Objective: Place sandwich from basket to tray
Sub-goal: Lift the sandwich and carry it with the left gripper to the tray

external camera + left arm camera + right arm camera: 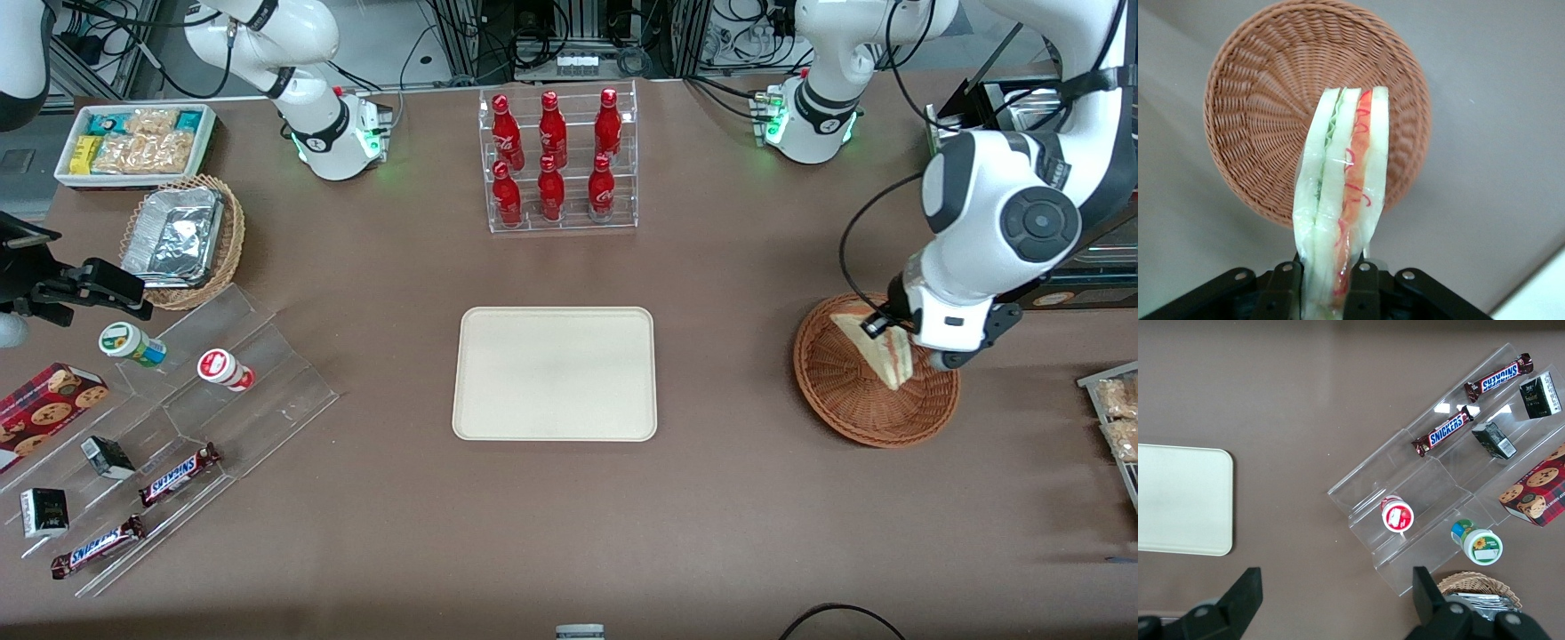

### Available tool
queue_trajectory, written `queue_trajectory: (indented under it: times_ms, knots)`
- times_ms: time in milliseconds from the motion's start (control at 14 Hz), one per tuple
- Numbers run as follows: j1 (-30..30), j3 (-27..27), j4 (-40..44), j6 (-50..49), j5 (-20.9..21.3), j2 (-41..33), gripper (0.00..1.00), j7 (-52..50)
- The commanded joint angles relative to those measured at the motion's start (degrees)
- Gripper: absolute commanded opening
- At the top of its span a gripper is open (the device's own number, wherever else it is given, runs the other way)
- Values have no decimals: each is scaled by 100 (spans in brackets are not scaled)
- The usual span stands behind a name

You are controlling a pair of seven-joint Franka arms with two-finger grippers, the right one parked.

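Observation:
My left gripper (pixel 902 342) is shut on the sandwich (pixel 880 347), a pale bread wedge in clear wrap with red, pink and green filling. It hangs lifted above the reddish-brown woven basket (pixel 845 396), toward the working arm's end of the table. In the left wrist view the sandwich (pixel 1341 193) is pinched between the two black fingers (pixel 1286 287), with the basket (pixel 1258 113) below it holding nothing else. The cream tray (pixel 555 373) lies flat at the table's middle with nothing on it; its corner (pixel 1185 500) also shows in the right wrist view.
A clear rack of red bottles (pixel 557 160) stands farther from the front camera than the tray. Toward the parked arm's end are a tan wicker basket with foil containers (pixel 182 240), a white snack bin (pixel 133 142) and acrylic steps with snack bars (pixel 178 471).

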Motion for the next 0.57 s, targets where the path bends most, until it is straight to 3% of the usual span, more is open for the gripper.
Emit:
queue_trajectory:
  times_ms: [0,500]
  knots:
    - [-408,30,485,-324,0,90,24,-158]
    - [-1516,30,1662,-394,-27,1081,24,-291]
